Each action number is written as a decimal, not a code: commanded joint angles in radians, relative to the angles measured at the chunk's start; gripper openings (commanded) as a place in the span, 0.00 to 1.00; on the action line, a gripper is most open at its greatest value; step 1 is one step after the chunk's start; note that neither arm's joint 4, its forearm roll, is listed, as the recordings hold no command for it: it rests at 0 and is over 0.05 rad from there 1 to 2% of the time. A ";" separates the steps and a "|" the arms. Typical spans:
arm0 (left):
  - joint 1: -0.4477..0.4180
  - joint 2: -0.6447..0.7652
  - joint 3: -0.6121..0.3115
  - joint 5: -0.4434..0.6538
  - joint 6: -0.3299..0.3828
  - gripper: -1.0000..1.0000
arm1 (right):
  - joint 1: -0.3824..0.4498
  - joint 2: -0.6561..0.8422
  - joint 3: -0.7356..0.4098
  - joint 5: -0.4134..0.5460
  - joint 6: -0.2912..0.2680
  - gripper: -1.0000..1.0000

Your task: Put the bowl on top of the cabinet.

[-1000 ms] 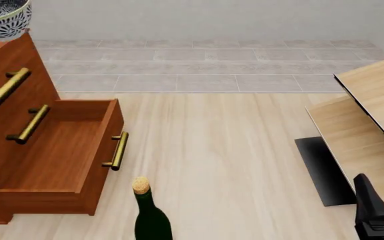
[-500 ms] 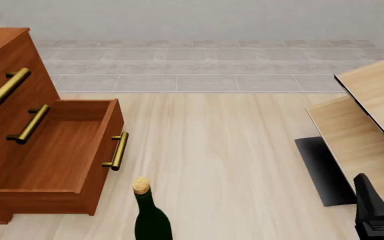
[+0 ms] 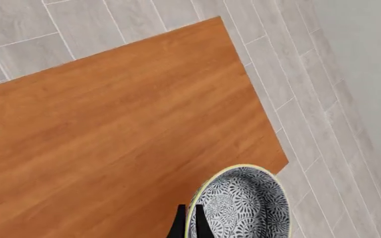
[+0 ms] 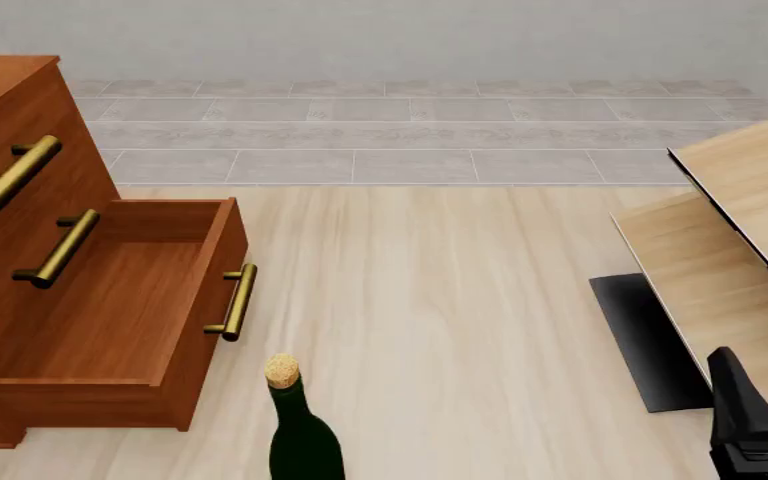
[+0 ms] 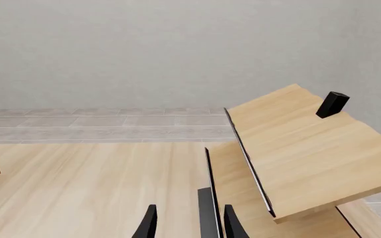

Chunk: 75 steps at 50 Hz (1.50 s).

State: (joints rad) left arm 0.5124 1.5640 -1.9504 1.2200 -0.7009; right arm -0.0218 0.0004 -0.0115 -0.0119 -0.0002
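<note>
The left wrist view looks down on the bowl (image 3: 243, 206), white with a dark floral pattern. My left gripper (image 3: 190, 223) is shut on the bowl's rim, one thin dark finger on each side. Below it lies the flat reddish-brown top of the cabinet (image 3: 111, 129); the bowl hangs over that top's corner, partly past the edge. In the front view the cabinet (image 4: 17, 200) stands at the left and the bowl and left gripper are out of frame. My right gripper (image 5: 190, 224) is open and empty, low at the front right (image 4: 744, 415).
The cabinet's lowest drawer (image 4: 117, 300) is pulled out, and brass bar handles (image 4: 233, 302) stick out. A dark green corked bottle (image 4: 301, 430) stands at the front. Pale light-wood furniture with a black panel (image 4: 724, 270) fills the right side.
The bowl slid left and out of the front view's upper left corner. The right arm, bottle and drawer have not moved.
</note>
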 commanded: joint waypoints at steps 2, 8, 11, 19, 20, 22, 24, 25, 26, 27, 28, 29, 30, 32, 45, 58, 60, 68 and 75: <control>0.037 0.034 0.011 -0.001 -0.008 0.00 | -0.001 0.000 -0.001 0.000 -0.001 1.00; 0.034 0.041 0.046 -0.022 -0.009 0.00 | -0.001 0.000 0.004 -0.005 -0.001 1.00; 0.031 0.045 0.058 -0.030 -0.007 0.00 | -0.002 0.000 0.001 -0.001 0.000 1.00; 0.034 0.049 0.092 -0.051 -0.006 0.00 | -0.001 0.000 0.000 -0.001 0.000 1.00; 0.034 0.049 0.092 -0.051 -0.006 0.00 | -0.001 0.000 0.000 -0.001 0.000 1.00; 0.041 0.051 0.102 -0.058 0.002 0.00 | -0.001 0.000 -0.002 0.001 0.000 1.00; 0.038 0.051 0.104 -0.061 0.003 0.00 | -0.001 0.000 0.000 -0.001 0.000 1.00; 0.044 0.052 0.103 -0.061 0.006 0.00 | -0.001 0.000 0.003 -0.004 0.000 1.00; 0.045 0.053 0.105 -0.062 0.008 0.00 | -0.002 0.000 0.002 -0.003 0.000 1.00; 0.042 0.053 0.106 -0.062 0.008 0.00 | -0.002 0.000 0.002 -0.003 0.000 1.00; 0.047 0.054 0.105 -0.061 0.011 0.00 | -0.002 0.000 0.002 -0.004 0.000 1.00; 0.048 0.054 0.106 -0.061 0.012 0.00 | -0.002 0.000 0.001 -0.003 0.000 1.00; 0.047 0.055 0.105 -0.060 0.012 0.00 | -0.002 0.000 0.000 -0.003 0.001 1.00; 0.049 0.056 0.100 -0.057 0.014 0.00 | -0.002 0.000 -0.002 0.000 0.000 1.00; -0.026 0.024 0.067 -0.087 -0.003 0.00 | -0.001 0.000 -0.003 0.001 0.001 1.00; 0.036 0.013 0.033 -0.041 -0.014 1.00 | 0.001 0.000 -0.003 0.001 -0.002 1.00; 0.022 0.022 -0.015 -0.029 0.009 1.00 | 0.002 0.000 -0.005 0.003 -0.003 1.00; 0.017 -0.020 -0.021 -0.021 -0.020 1.00 | 0.003 0.000 -0.001 0.001 -0.005 1.00; 0.003 -0.076 -0.052 -0.004 -0.039 1.00 | 0.005 0.000 -0.004 0.004 -0.007 1.00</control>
State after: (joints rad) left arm 0.5257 1.5413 -1.9681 1.1996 -0.7212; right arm -0.0187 0.0003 -0.0139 -0.0100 -0.0046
